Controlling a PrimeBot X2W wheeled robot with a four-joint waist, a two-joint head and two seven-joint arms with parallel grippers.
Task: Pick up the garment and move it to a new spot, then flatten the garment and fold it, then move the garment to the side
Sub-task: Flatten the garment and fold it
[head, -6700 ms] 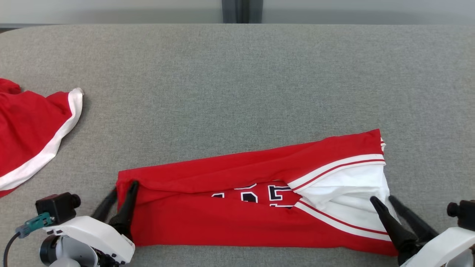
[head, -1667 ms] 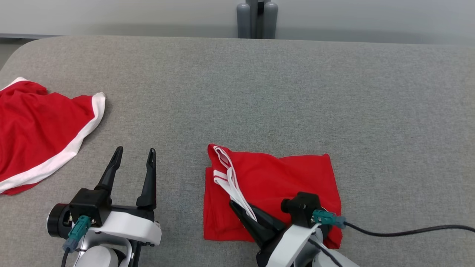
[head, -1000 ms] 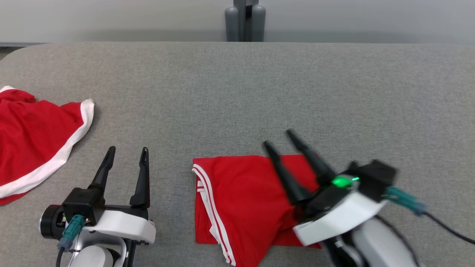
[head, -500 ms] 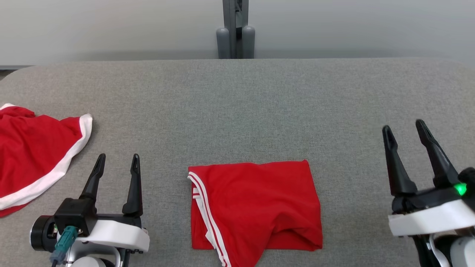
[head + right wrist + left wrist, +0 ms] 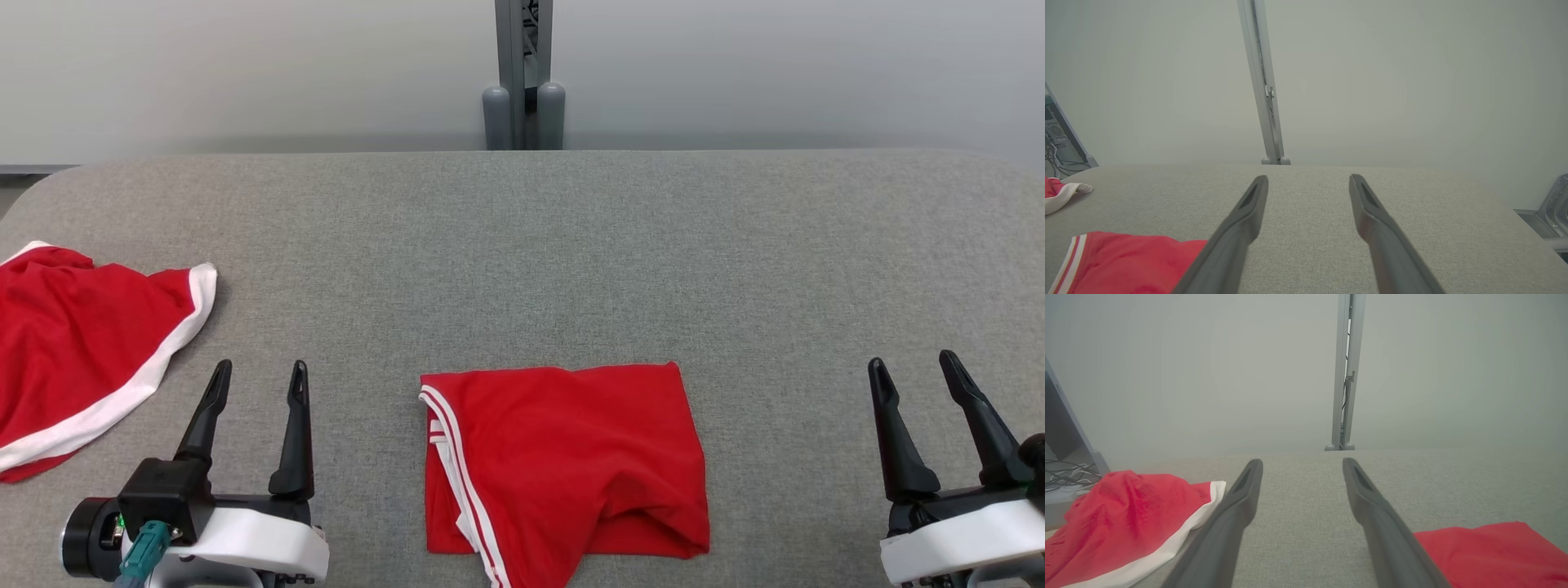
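- The left gripper (image 5: 261, 367) sits nearest, at the near left. It has a glossy white shell, a black block with a teal plug, and two long matte dark fingers tapering to thin tips. Its jaws stand wide apart over bare cloth and hold nothing
- The right gripper (image 5: 911, 361), at the near right, has the same white shell and the same slim dark fingers, spread just as wide with nothing between them
- Between the two, close to the near edge of the table (image 5: 571, 245) and well apart from both grippers, lies the garment (image 5: 563, 465)
- It is folded into a roughly square red packet of soft, thin fabric that lies flat on the surface
- Twin white stripes run down the packet's left edge, and one striped corner pokes out past its near edge
- Shallow creases cross its top, and a rounded fold bulges along its near right side
- Further back on the left, a second red garment (image 5: 82, 343) lies rumpled at the table's edge, trimmed with a broad white band
- The table is covered in grey woven cloth with a fine heathered grain, and its far corners are rounded
- Behind it rises a grey metal post (image 5: 523, 73) with two rounded stubs at its foot, in front of a plain pale wall (image 5: 245, 73)
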